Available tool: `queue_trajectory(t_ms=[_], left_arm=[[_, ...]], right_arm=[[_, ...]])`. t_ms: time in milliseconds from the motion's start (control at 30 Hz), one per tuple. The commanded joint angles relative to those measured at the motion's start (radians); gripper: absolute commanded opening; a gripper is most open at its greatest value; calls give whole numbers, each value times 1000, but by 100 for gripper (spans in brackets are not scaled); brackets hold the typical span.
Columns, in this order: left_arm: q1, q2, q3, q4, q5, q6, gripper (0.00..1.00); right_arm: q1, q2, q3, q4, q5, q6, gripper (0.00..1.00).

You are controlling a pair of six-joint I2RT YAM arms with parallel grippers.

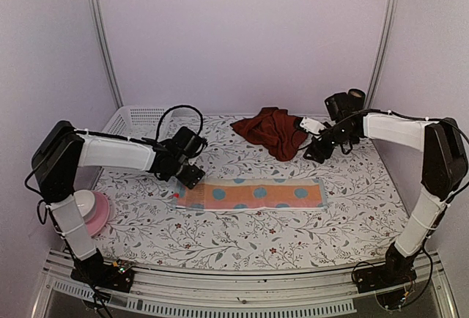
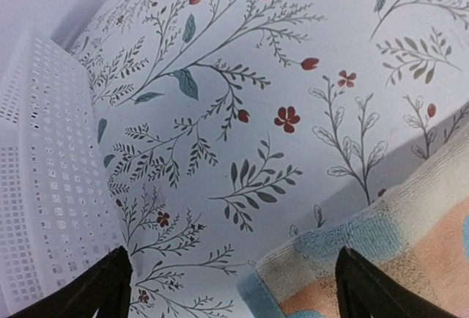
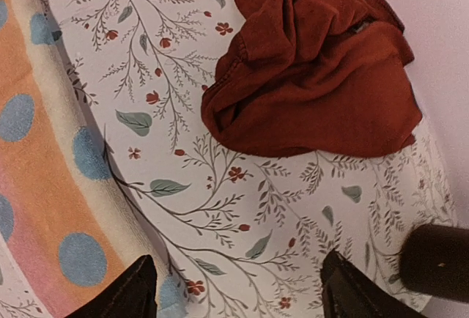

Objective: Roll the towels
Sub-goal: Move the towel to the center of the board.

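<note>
Lying flat, pastel towel (image 1: 253, 194) stretches between wide-open left tool (image 1: 191, 177) and wide-open right tool (image 1: 316, 154).

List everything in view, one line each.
spotted towel: 1, orange and pink with blue dots, flat mid-table
crumpled towel: 1, dark red, far centre
basket: 1, white, far left corner
dishes: 2, white bowl on pink plate, left near edge
table cover: 1, white floral print, across the table
left end effector: 1, black, open, at the spotted towel's left end
right end effector: 1, black, open, right of the crumpled towel
</note>
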State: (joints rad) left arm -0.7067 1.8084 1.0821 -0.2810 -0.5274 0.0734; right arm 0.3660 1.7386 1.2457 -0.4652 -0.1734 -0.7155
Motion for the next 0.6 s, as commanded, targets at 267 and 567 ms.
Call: queue_trajectory(t_ms=[267, 567], left_arm=[[-33, -70, -62, 84, -98, -30, 97], [-29, -22, -84, 90, -208, 2, 97]], right_arm=[[63, 224, 187, 133, 248, -1, 99], [106, 439, 338, 220, 433, 22, 99]])
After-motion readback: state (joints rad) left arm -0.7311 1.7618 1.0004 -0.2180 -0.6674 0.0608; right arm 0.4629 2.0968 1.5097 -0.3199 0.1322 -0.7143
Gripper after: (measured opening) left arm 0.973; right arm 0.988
